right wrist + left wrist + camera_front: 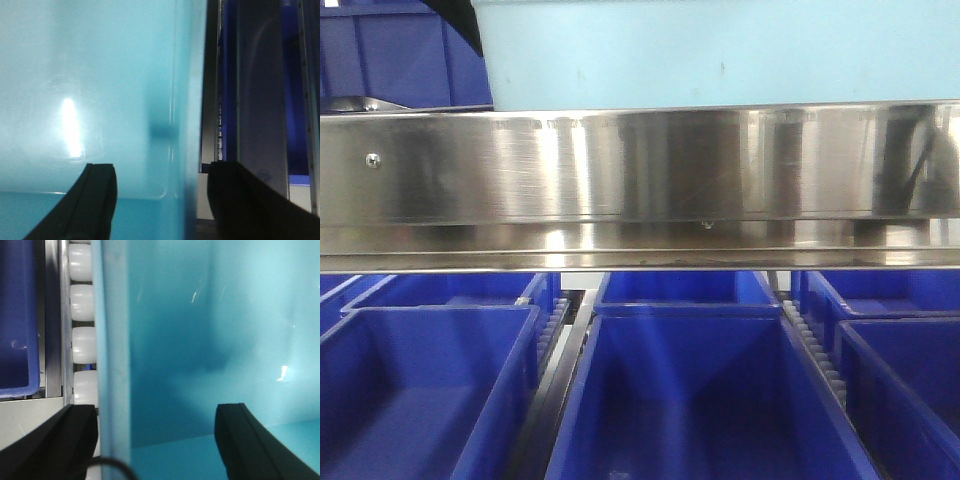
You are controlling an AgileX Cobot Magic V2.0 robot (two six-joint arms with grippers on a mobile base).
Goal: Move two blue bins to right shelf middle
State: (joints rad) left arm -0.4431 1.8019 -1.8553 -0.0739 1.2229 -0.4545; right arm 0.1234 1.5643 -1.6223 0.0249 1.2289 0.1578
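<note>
Jaws, two pairs, gape astride walls of one pale-blue bin (720,50).

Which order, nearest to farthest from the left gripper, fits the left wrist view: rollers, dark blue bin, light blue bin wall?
1. light blue bin wall, inside the left gripper
2. white rollers, beside the wall
3. dark blue bin, far left

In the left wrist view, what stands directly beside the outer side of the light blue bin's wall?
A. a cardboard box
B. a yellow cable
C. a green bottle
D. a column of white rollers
D: the white rollers line up one above another close along the outside of the light blue bin.
</note>
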